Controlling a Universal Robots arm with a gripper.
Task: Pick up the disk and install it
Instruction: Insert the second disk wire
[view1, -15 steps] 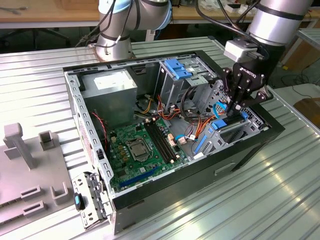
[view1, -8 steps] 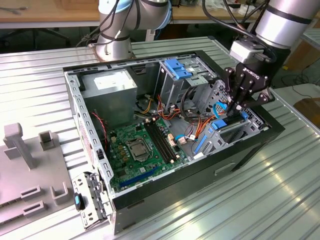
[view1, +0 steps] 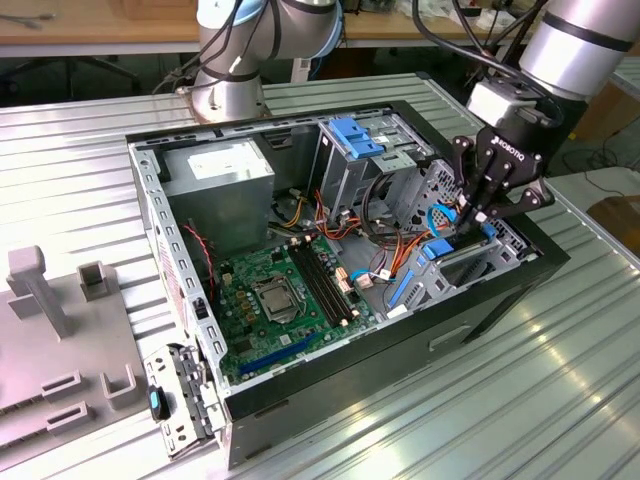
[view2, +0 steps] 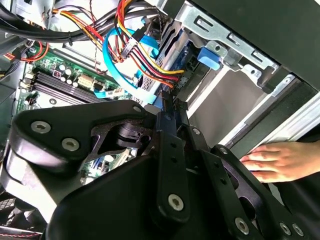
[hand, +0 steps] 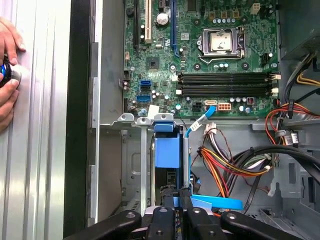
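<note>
A: Where to look for the disk?

B: Down in the front drive bay of the computer case, standing on edge with the blue carrier rail uppermost. Looks partly seated between the bay's metal walls, not lying loose on the worktop.

A: And the tool?

B: Right above it, pointing down into the bay. Fingers drawn in close, flanking the disk's narrow end. Judged to be clamped on the disk, though hard to confirm pad contact from the first wrist view.

A: Why held by the end and on edge?

B: Probably to match the slot: narrow and upright, so only room to go in edgewise. Gripping the end leaves the rails free to ride the bay's guides.

A: Anything crowding it?

B: Just beside the bay, a bundle of orange, yellow and black power cables and a light blue data cable. Close enough to snag, by the look of it. Farther in, the motherboard, well apart from the slot.

A: Anything outside the case?

B: A person's hand resting on the worktop by the case's front wall, near but clear of the tool.
</note>
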